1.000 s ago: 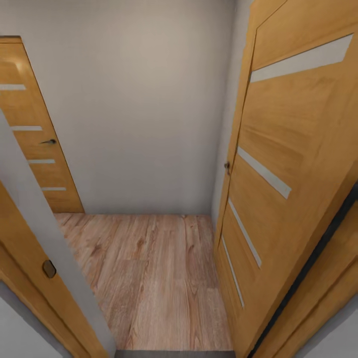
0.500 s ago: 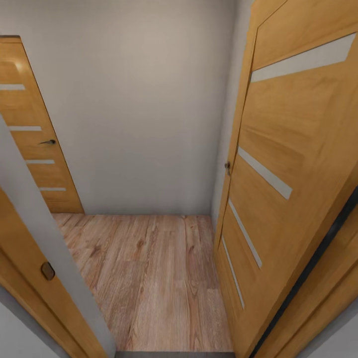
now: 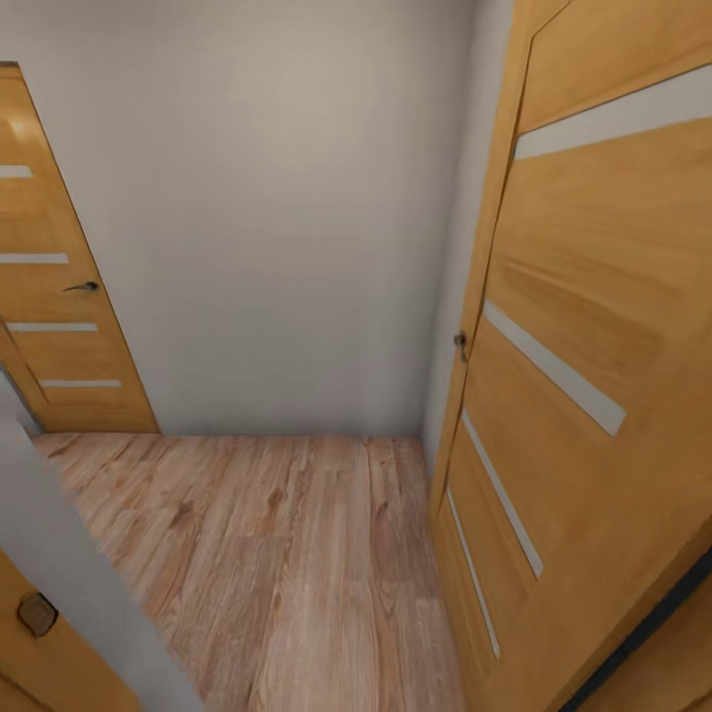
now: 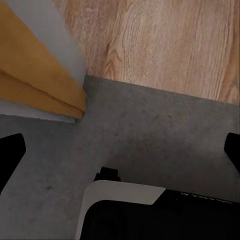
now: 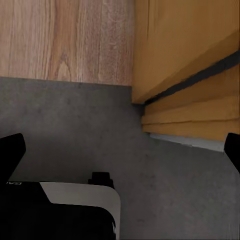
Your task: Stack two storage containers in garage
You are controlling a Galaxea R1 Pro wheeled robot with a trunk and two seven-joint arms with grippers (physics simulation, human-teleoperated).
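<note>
The two storage containers are out of view. In the left wrist view my left gripper (image 4: 120, 150) is open, its black fingertips (image 4: 11, 150) far apart over the dark grey concrete floor (image 4: 150, 125), with nothing between them. My right gripper (image 5: 120, 155) is open too, hanging empty over the same concrete floor (image 5: 65, 125). Both wrist views show the line where the concrete meets light wood planks (image 5: 65, 40).
I am in a doorway facing a small hall with a wood plank floor (image 3: 277, 554) and a pale wall (image 3: 277, 218) straight ahead. An open wooden door (image 3: 593, 396) stands close on the right. A closed door (image 3: 49, 297) is at left, the door frame (image 3: 69, 583) at lower left.
The whole head view has shifted: the camera has moved forward toward the doorway. The frame at lower left has slid down and out, and the right door looms larger.
</note>
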